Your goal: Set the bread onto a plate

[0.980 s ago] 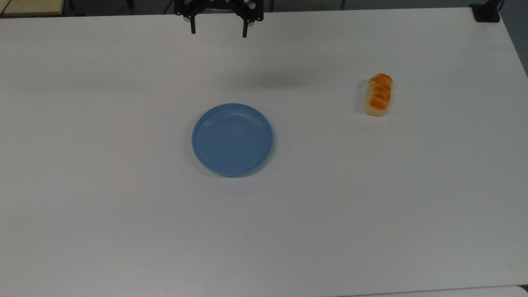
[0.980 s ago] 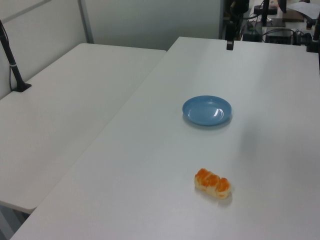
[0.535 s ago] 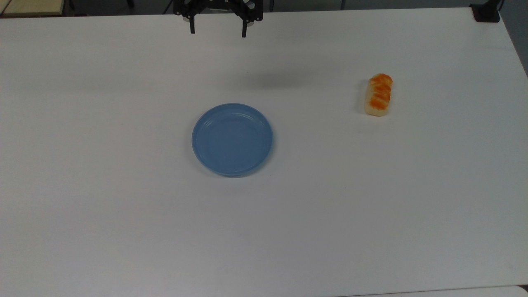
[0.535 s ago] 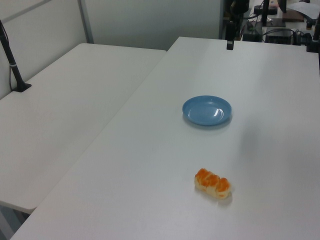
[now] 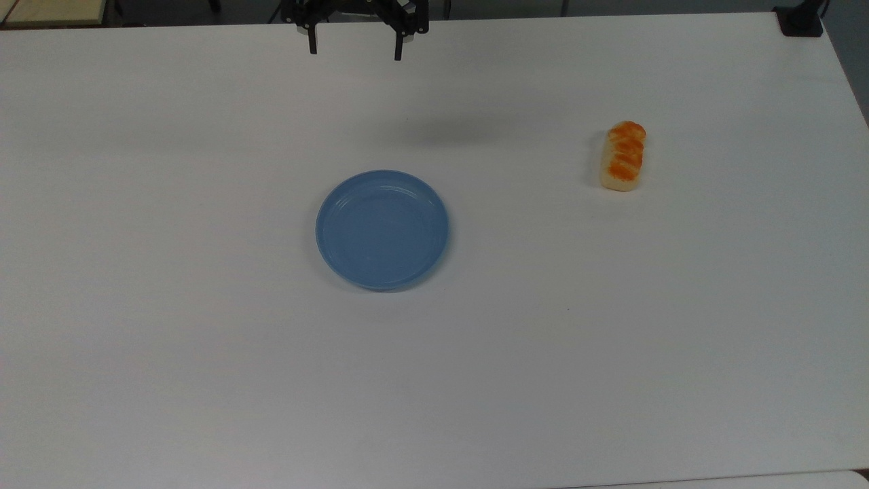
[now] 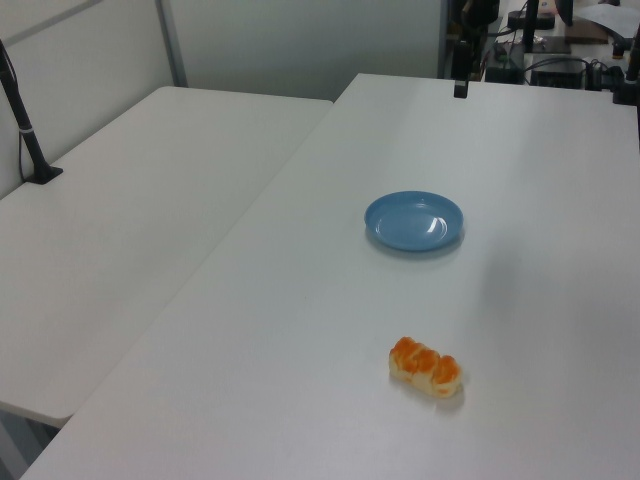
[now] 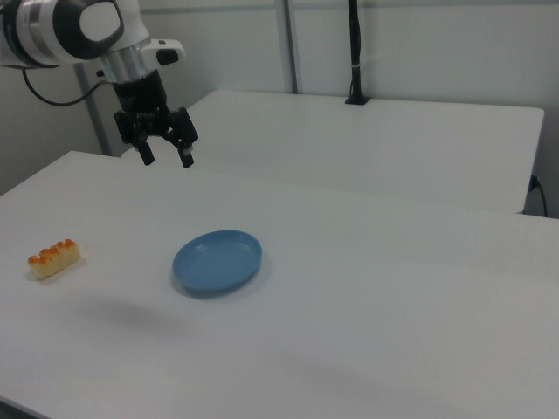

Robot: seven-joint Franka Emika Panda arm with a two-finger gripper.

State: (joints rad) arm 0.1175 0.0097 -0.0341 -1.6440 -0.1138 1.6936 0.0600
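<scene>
While bread (image 5: 623,156) nears table (image 5: 611,353) edge (plate (image 5: 382,229) apart).

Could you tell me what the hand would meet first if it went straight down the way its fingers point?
Probably bare table: the open hand hangs beyond the plate, far from the bread, though depth is uncertain.

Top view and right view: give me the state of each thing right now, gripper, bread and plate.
Gripper: open, holding nothing, raised above the table's far edge in the top view.
Bread: lying on the table, orange top up, apart from the plate, untouched.
Plate: upright on the table, nothing on it.
</scene>
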